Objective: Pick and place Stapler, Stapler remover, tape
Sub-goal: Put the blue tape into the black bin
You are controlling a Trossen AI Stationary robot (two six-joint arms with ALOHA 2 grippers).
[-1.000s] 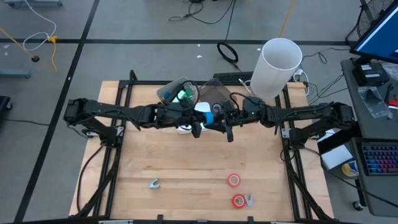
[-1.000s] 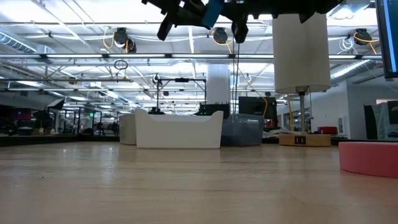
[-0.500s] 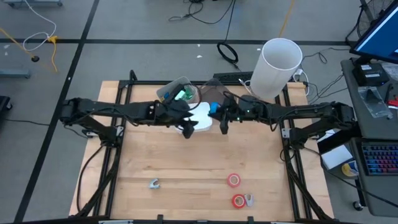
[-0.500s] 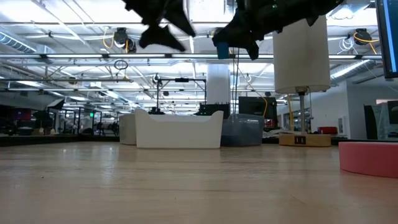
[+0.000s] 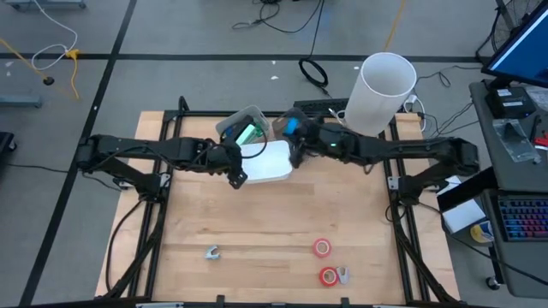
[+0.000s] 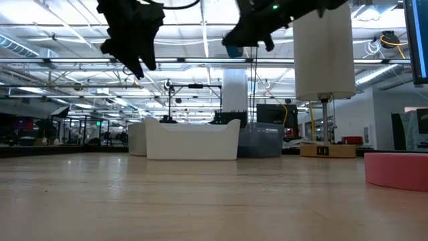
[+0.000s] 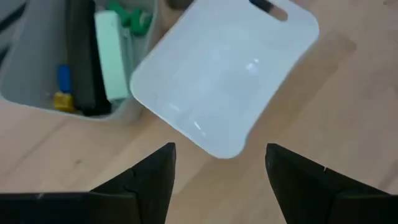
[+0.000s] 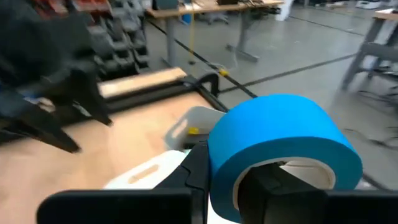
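Wood-grain table [image 5: 257,231] was seen from above, pale plywood on a dark frame, with a tall white cylinder [image 5: 381,92] at the upper right. Since a second earlier, the two arms had been drawn apart: the left end effector [image 5: 235,174] was pulled back toward the left of the white tray [image 5: 270,162], fingers spread with nothing between them, as shown in the left wrist view. The right end effector [image 5: 293,137] was moved to the upper centre, over the dark-tinted bin just right of the clear bin [image 5: 242,126], and was clamped on a blue tape [image 8: 283,146]. A hand-over was judged complete, with a drop into that bin likely next.

Blue tape was a smooth, matte ring with a pale core. The tray was glossy white plastic, rounded, with a handle slot. Two red tape [image 5: 322,248] rolls lay low and right of centre, one touching a small metallic piece [image 5: 342,275]; another small metal piece [image 5: 211,252] lay at lower left, possibly the stapler remover. No stapler was clearly made out.
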